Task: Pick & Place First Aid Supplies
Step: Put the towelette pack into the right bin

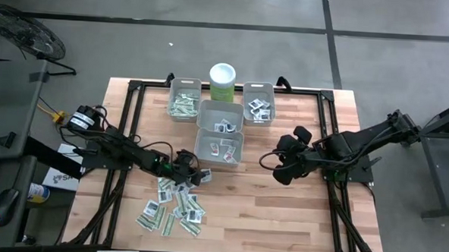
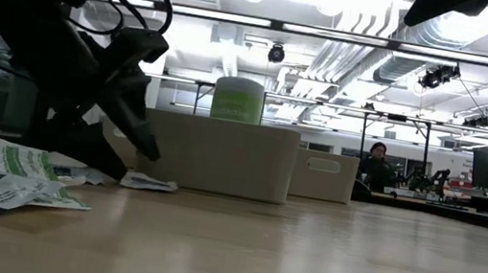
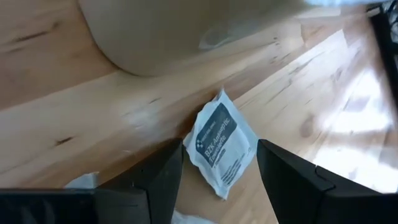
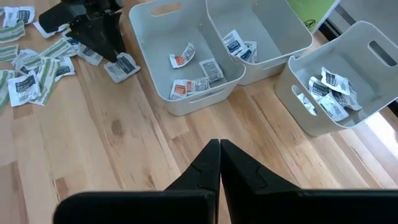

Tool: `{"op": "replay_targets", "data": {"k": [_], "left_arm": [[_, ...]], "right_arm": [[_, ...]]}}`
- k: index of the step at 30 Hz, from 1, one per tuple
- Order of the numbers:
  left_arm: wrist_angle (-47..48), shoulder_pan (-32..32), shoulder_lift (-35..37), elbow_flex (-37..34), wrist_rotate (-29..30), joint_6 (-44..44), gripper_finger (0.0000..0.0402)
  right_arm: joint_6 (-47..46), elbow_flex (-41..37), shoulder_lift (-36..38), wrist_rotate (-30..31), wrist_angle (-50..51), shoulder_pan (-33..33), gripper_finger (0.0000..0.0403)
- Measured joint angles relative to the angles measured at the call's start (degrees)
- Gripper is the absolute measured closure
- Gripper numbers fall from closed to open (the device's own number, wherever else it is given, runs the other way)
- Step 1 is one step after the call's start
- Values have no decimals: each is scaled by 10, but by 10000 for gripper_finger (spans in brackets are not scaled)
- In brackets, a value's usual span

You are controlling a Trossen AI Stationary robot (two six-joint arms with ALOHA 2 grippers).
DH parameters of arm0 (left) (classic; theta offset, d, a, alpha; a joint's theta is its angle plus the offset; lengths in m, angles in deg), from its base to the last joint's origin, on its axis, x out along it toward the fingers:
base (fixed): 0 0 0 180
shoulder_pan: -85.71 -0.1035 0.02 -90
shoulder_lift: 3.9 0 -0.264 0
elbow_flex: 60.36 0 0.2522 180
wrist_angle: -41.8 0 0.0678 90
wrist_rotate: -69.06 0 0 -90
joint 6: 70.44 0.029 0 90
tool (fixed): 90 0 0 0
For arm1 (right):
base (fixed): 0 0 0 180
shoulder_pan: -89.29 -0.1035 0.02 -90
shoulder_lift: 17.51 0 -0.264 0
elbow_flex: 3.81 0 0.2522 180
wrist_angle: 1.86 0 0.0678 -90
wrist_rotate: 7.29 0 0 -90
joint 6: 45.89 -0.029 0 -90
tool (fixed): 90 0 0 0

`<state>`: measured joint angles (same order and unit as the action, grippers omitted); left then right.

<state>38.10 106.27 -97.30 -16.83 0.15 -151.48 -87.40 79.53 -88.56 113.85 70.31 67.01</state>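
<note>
Left gripper (image 1: 194, 172) low over surface (image 1: 281, 212), fingers (image 3: 155, 180) half open, nothing gripped. One white packet (image 3: 221, 146) lies flat between them, just beside front bin (image 1: 219, 145). Pile of packets (image 1: 172, 207) spread near front-left edge. Right gripper (image 1: 282, 168) hangs over bare wood right of bins, fingers pressed together, empty. Wide open wood on right and front.

left pincer (image 3: 219, 163) fingers apart | white packet (image 3: 221, 144) between them on table (image 3: 74, 124) | bin (image 3: 186, 31) near
</note>
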Motion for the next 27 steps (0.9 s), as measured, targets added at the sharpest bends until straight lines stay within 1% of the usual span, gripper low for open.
{"op": "replay_targets", "data": {"k": [5,12,16,20,27], "left_arm": [[-4,0,-12,1,0,-33,193],[-28,-5,-14,-1,-16,-38,193],[-25,-8,-14,4,-24,-37,196],[-23,-8,-15,6,-25,-35,224],[-15,-7,-15,7,-33,-28,296]], "right_arm": [[-6,0,0,-4,-1,0,401],[-7,0,0,-13,-9,0,397],[-6,0,0,-14,-9,0,401],[-6,0,0,-15,-9,0,399],[-5,0,0,-16,-9,0,402]]}}
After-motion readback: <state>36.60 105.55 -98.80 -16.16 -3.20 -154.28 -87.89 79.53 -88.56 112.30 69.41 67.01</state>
